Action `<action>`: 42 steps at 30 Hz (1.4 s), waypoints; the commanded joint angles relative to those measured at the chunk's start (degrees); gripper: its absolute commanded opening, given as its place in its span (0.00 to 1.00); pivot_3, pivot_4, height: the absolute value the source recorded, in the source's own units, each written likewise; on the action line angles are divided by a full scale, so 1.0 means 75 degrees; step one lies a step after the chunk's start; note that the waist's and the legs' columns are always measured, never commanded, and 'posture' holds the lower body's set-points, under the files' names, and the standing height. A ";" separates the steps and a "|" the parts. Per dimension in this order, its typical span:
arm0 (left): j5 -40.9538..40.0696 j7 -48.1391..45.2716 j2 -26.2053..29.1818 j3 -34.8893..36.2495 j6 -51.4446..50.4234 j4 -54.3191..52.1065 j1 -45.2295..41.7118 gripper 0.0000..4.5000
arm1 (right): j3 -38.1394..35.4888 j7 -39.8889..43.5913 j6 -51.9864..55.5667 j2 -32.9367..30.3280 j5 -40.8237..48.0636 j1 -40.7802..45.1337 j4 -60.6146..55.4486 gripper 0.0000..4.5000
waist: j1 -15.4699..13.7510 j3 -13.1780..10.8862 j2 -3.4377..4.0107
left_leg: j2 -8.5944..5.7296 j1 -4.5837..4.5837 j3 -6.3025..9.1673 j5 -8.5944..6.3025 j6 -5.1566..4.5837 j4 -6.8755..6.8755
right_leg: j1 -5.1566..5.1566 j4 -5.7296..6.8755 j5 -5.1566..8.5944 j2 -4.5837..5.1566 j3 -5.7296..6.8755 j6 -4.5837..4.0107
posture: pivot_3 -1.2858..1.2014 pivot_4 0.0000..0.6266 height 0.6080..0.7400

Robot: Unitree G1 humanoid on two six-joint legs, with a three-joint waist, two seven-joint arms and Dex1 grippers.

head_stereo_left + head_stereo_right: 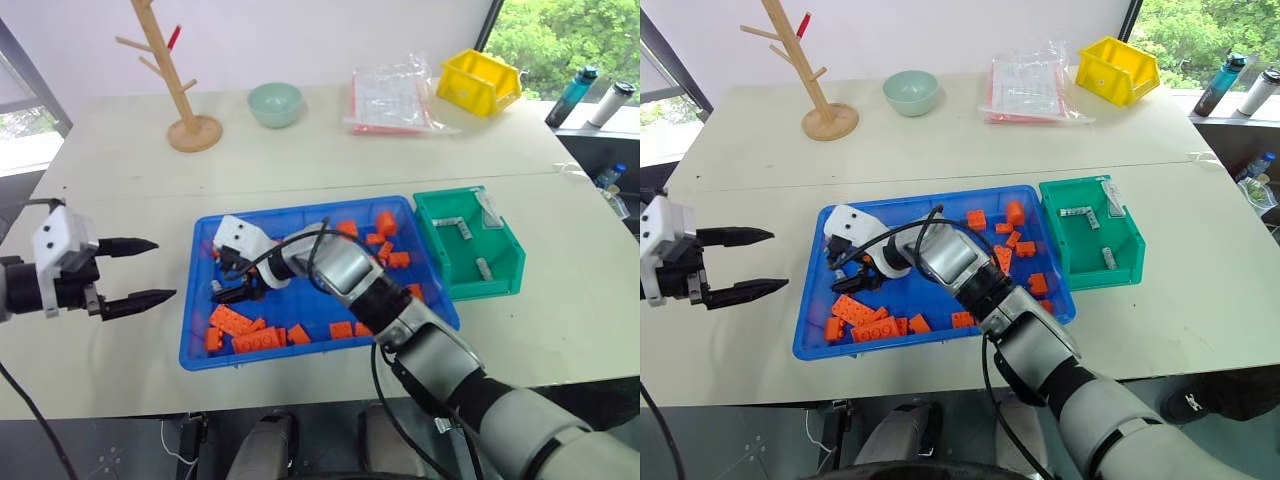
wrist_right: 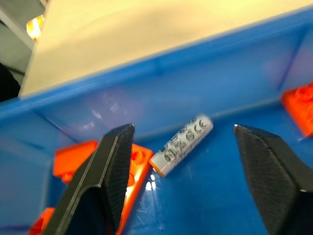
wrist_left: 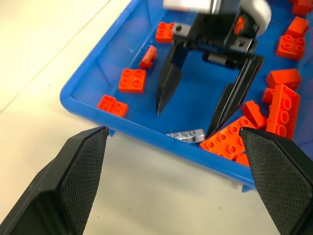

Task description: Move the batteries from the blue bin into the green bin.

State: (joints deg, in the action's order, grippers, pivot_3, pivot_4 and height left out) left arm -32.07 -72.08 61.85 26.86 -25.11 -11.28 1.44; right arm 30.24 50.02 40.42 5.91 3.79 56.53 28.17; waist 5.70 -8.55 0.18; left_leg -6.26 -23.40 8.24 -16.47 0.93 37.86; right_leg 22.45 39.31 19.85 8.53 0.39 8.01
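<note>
The right gripper [image 3: 198, 117] reaches into the left end of the blue bin [image 1: 196, 352], its black fingers spread wide on either side of one battery [image 2: 182, 145] that lies flat on the bin floor against the wall, next to orange bricks [image 1: 245, 331]. The left gripper [image 1: 140, 271] hovers over the table [image 1: 120, 180] just left of the bin, fingers wide and holding nothing. At the bin's right end the green bin [image 1: 500, 275] already holds three batteries [image 1: 447, 222].

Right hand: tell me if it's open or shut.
Open: the right hand has its fingers spread above a battery lying loose on the blue bin floor.
</note>
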 commanded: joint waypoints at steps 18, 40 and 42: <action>-0.0187 0.0244 -0.0106 -0.0106 -0.0032 -0.0528 -0.0379 1.00 | 0.0137 -0.0303 -0.1530 0.0368 -0.1124 0.0377 0.1718 0.61 | 0.0006 0.0001 0.0000 | -0.0001 0.0007 0.0007 0.0001 0.0003 0.0002 | 0.0002 0.0001 0.0000 -0.0005 0.0000 0.0000 | 0.52 0.24 0.90; 0.0080 0.0202 -0.0253 -0.1090 0.0323 0.0026 -0.1446 1.00 | -0.0165 -0.0325 -0.1658 -0.0078 -0.1406 0.0247 0.1252 0.01 | 0.0014 0.0003 -0.0001 | -0.0005 0.0008 0.0012 0.0001 0.0003 0.0006 | -0.0002 0.0006 0.0000 -0.0005 -0.0001 0.0000 | 0.52 0.24 0.90; 0.0079 0.0198 -0.0261 -0.1079 0.0335 0.0018 -0.1418 1.00 | -0.0252 -0.0373 -0.1661 -0.0149 -0.1390 0.0304 0.1115 0.06 | 0.0010 0.0003 -0.0001 | -0.0004 0.0007 0.0013 0.0001 0.0004 0.0005 | -0.0002 0.0007 0.0000 -0.0005 -0.0001 0.0000 | 0.52 0.24 0.90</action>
State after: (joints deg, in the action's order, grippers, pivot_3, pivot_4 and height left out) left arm -31.70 -70.44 59.71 18.49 -23.31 -10.95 -8.86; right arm 29.72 48.02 28.13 5.07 -6.04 58.24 38.26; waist 5.77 -8.53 0.17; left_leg -6.29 -23.34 8.34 -16.46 0.95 37.90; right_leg 22.44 39.36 19.84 8.49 0.38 8.00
